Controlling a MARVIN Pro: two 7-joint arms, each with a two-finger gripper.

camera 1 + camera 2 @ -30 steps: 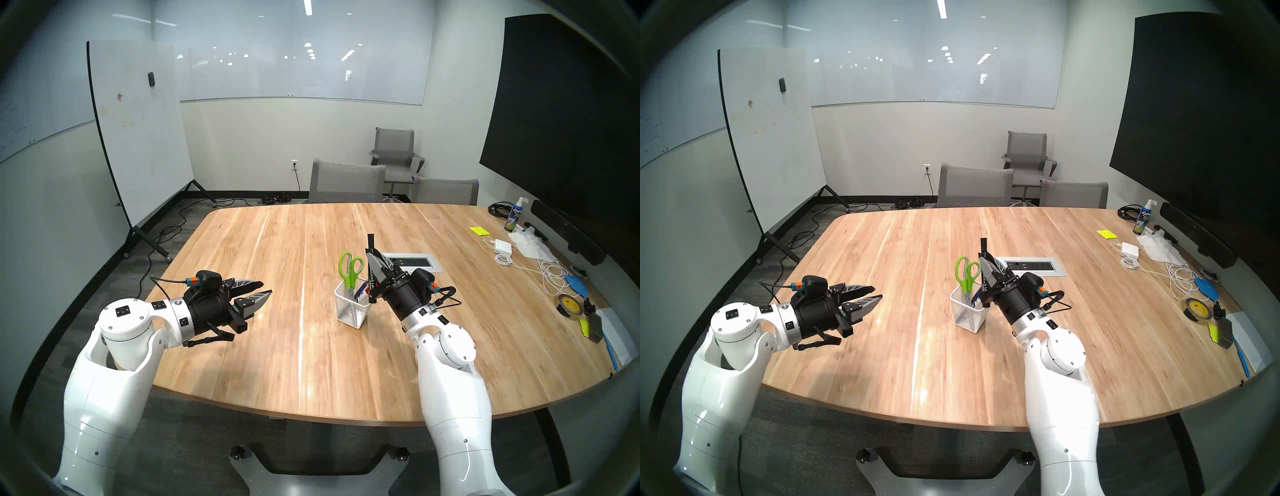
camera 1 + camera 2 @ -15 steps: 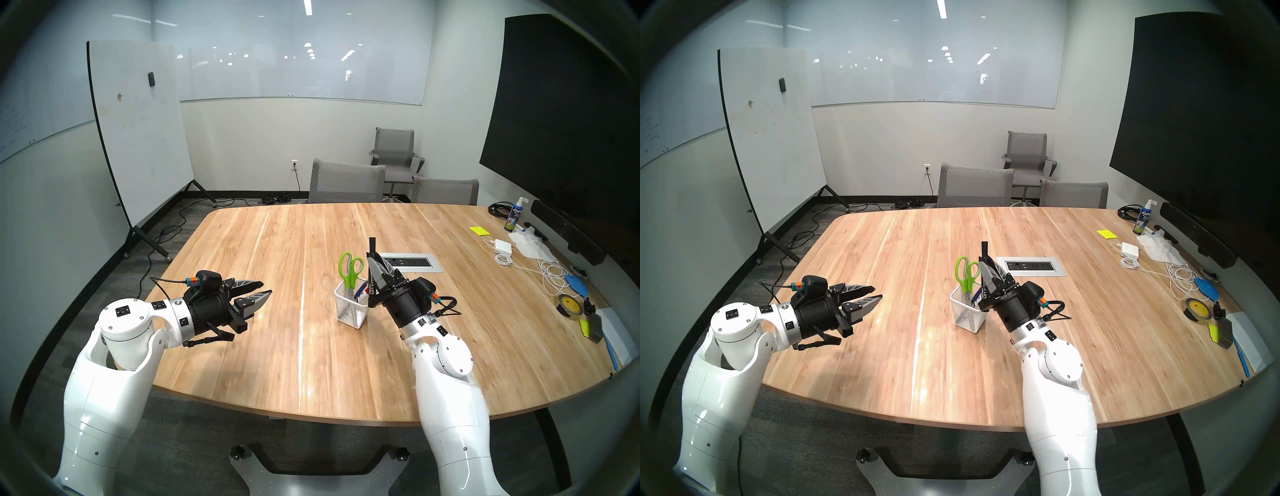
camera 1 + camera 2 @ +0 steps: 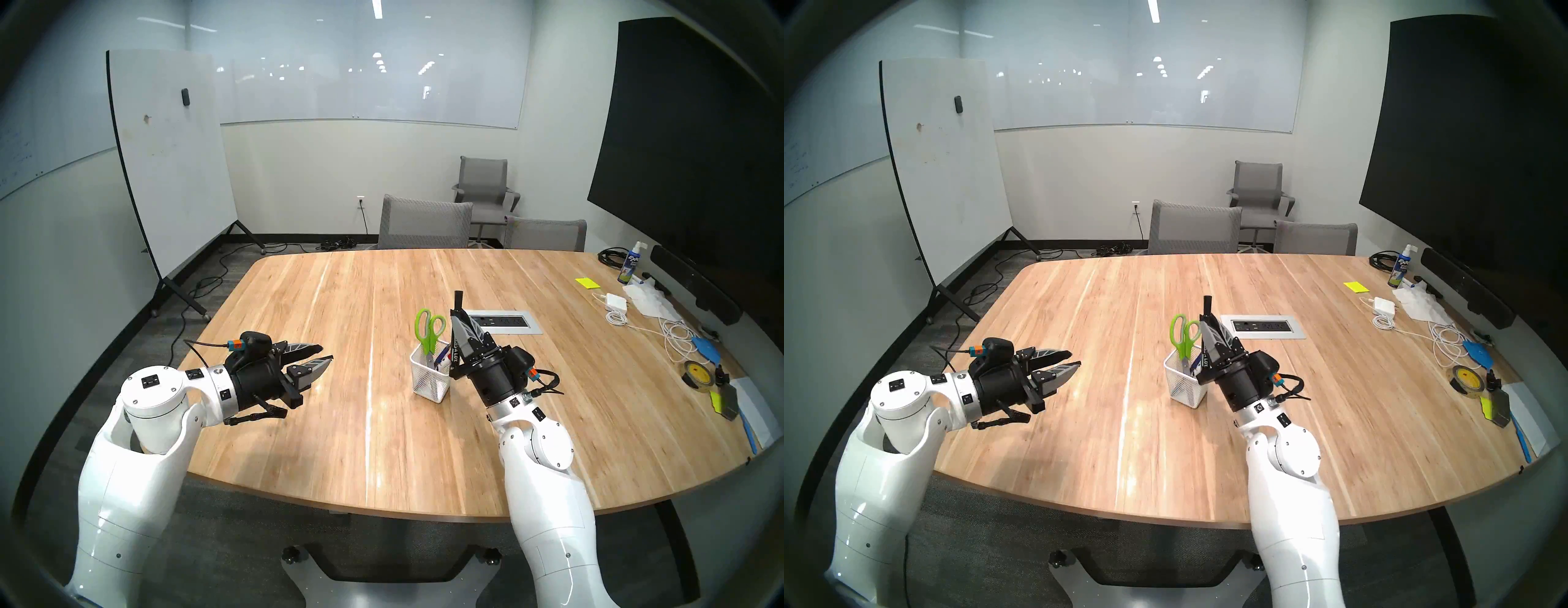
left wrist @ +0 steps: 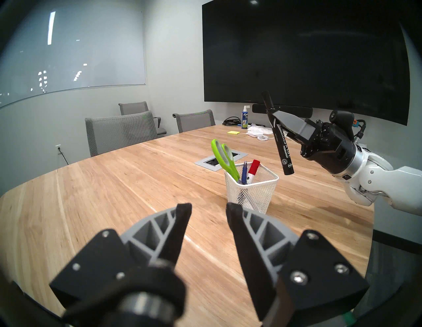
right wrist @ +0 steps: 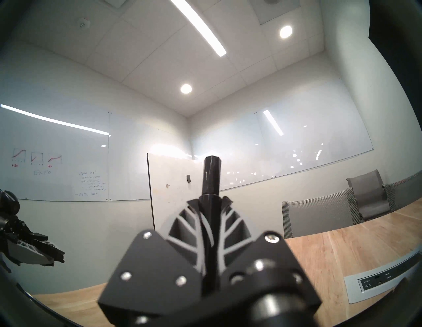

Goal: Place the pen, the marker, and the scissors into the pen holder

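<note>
Idling nearest, the left gripper [image 4: 209, 212], jaws spread and empty; beyond it, the pen holder [image 4: 251, 196] containing scissors [image 4: 225, 157], pen [image 4: 244, 173] and red-capped marker [image 4: 253, 167]; the right gripper [image 4: 272, 114], pinching the black marker [image 4: 284, 155], has tipped it slightly steeper just beside the rim, insertion pending

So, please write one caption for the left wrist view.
Right tool holds black permanent marker above white mesh pen holder.
</note>
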